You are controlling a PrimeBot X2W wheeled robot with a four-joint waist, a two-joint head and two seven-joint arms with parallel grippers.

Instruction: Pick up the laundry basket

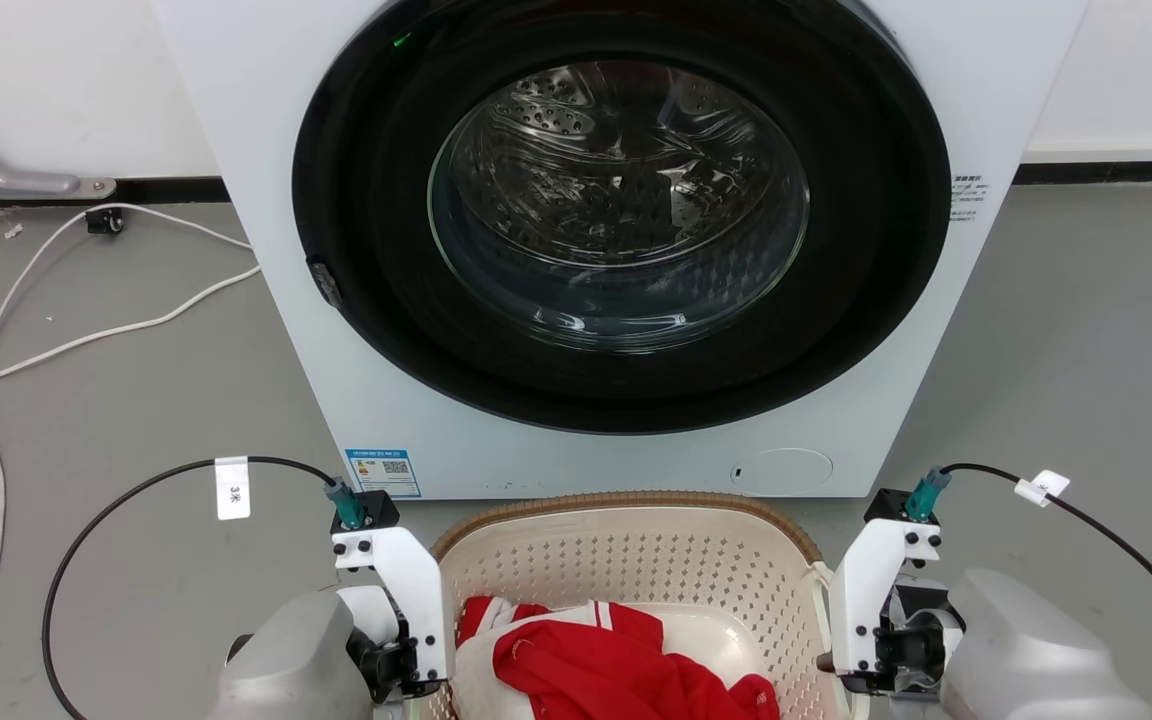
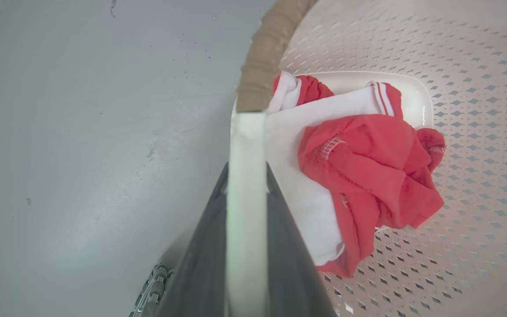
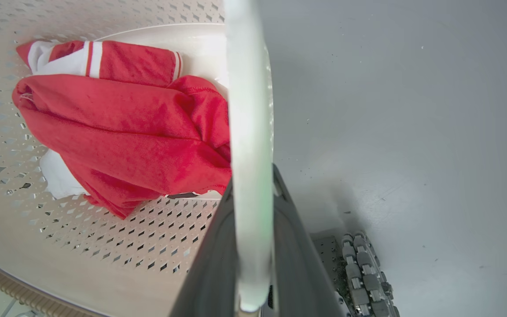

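The laundry basket, cream and perforated with a brown woven-look rim, stands in front of the washer at the bottom centre of the head view. Red and white clothes lie inside it. My left gripper is at its left side and my right gripper at its right side. In the left wrist view, the left gripper is shut on a white handle that rises from the rim. In the right wrist view, the right gripper is shut on the other white handle.
The white washer with its round glass door shut stands right behind the basket. White cables trail over the grey floor at the left. Black camera cables loop out from both wrists. My wheeled base shows beside the basket.
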